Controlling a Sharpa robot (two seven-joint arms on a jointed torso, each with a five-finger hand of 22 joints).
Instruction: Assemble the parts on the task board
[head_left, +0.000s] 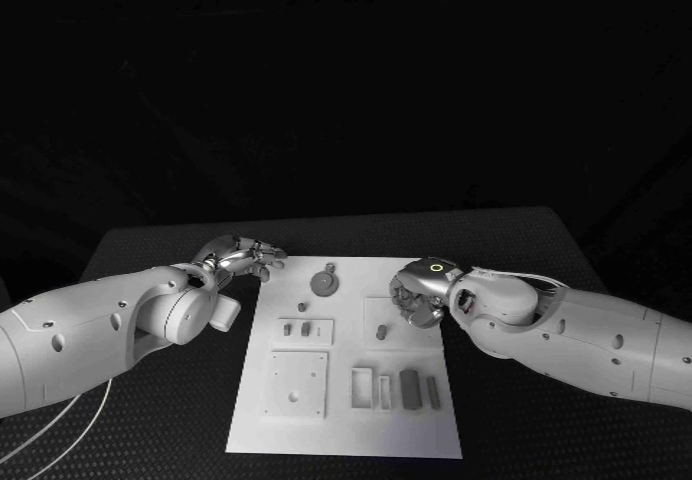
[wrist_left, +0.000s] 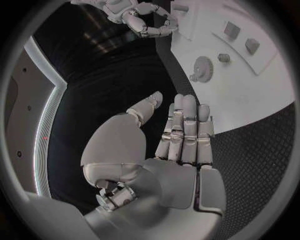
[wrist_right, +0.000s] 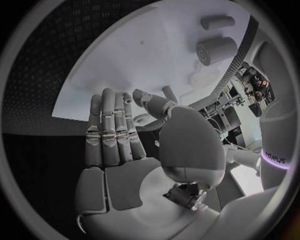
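The white task board (head_left: 346, 420) lies in the middle of the table. Grey parts sit on it: a round gear (head_left: 327, 283) at the far end, small pegs (head_left: 297, 327) below it, cylinders lying flat near the front. My left hand (head_left: 245, 257) hovers at the board's far left corner, fingers (wrist_left: 186, 131) straight and apart from the thumb, holding nothing; the gear (wrist_left: 201, 67) lies just past them. My right hand (head_left: 421, 295) hangs over the board's right far part, fingers (wrist_right: 112, 130) stretched out and empty, above a short peg (wrist_right: 170, 92) and two cylinders (wrist_right: 215, 50).
A square plate with holes (head_left: 296, 383) sits at the board's front left. Black textured table (head_left: 159, 420) surrounds the board. White cables (head_left: 58, 425) run across the table's near left. My right hand (wrist_left: 147, 20) is also seen from the left wrist.
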